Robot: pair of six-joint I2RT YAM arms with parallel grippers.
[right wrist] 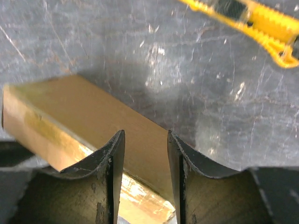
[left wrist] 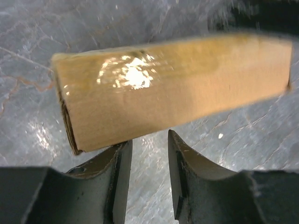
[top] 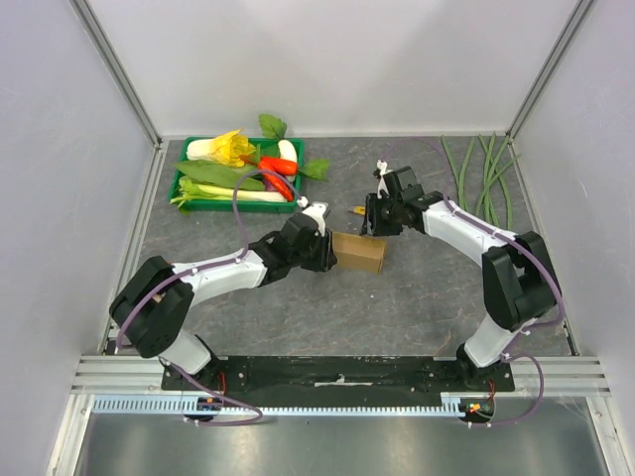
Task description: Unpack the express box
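Slippage is the risk: the express box point(top: 358, 252) lies loose at the middle of the table point(top: 298, 327), well apart from every edge; left gripper point(left wrist: 148, 140), narrowly parted and empty, sits just short of its side, right gripper point(right wrist: 145, 135), likewise parted, grips nothing above its top, so either could shove it

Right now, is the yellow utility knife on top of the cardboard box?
No, the utility knife lies on the table, apart from the cardboard box.
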